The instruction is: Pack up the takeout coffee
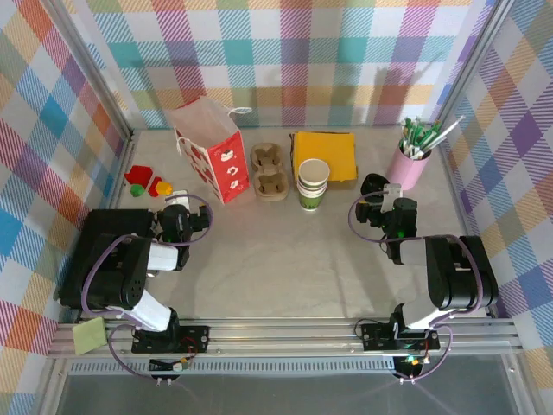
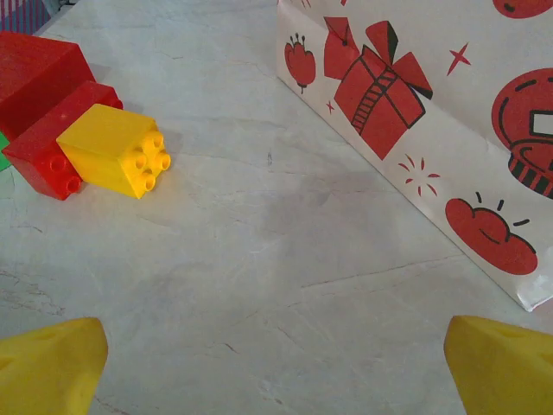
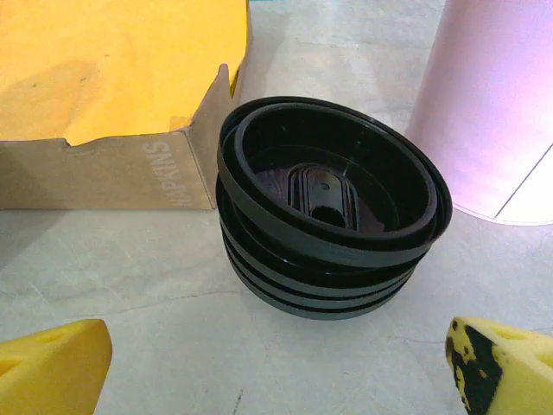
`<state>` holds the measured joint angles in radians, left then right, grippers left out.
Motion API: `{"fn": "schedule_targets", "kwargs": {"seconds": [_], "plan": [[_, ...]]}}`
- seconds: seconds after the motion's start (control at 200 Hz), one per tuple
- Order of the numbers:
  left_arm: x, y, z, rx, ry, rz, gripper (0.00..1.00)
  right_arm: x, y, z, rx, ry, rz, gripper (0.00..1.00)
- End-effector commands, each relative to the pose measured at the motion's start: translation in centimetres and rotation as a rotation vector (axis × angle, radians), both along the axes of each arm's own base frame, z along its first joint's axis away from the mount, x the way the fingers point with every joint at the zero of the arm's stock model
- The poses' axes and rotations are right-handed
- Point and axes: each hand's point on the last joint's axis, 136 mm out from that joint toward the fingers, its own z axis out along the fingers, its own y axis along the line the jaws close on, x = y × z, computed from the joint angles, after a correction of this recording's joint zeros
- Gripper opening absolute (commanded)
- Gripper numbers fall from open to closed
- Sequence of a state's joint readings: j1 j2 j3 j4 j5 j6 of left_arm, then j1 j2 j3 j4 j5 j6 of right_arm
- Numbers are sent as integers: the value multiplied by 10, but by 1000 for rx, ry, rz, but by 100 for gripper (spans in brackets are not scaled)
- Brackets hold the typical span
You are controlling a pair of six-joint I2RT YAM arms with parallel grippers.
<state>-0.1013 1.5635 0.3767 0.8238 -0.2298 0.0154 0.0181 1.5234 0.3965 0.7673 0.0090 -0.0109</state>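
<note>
Starting is judged the step in hand: the left pincer (image 2: pixel 276 367) and the right pincer (image 3: pixel 276 367) are spread wide, empty. The takeout coffee (image 1: pixel 314 170) is taken as the top cup of the stack (image 1: pixel 312 199) beside the carrier (image 1: pixel 270 170); lifting it off by the rim is called for next.

Gift bag (image 2: pixel 415 130) running off top and right edges in left wrist view; green block (image 2: pixel 3 154) showing as a sliver at left edge, red blocks (image 2: pixel 39 112) getting clipped too. Pink holder (image 3: pixel 492 104) and napkin box (image 3: pixel 104 164) being cropped in right wrist view. Left gripper (image 2: pixel 276 370) and right gripper (image 3: pixel 276 372) fingertips being cut by bottom edges. Sticks (image 1: pixel 422 134) in holder looking too small to identify.
</note>
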Motion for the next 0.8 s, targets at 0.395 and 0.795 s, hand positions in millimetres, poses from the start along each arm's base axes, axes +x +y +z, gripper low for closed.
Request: {"fn": "schedule_targets", "kwargs": {"seconds": [0.395, 0.795], "plan": [[11, 5, 16, -14, -72, 30, 100, 11, 0, 15, 31, -55, 9, 99], [6, 12, 27, -12, -97, 70, 100, 9, -1, 17, 30, -64, 3, 99]]}}
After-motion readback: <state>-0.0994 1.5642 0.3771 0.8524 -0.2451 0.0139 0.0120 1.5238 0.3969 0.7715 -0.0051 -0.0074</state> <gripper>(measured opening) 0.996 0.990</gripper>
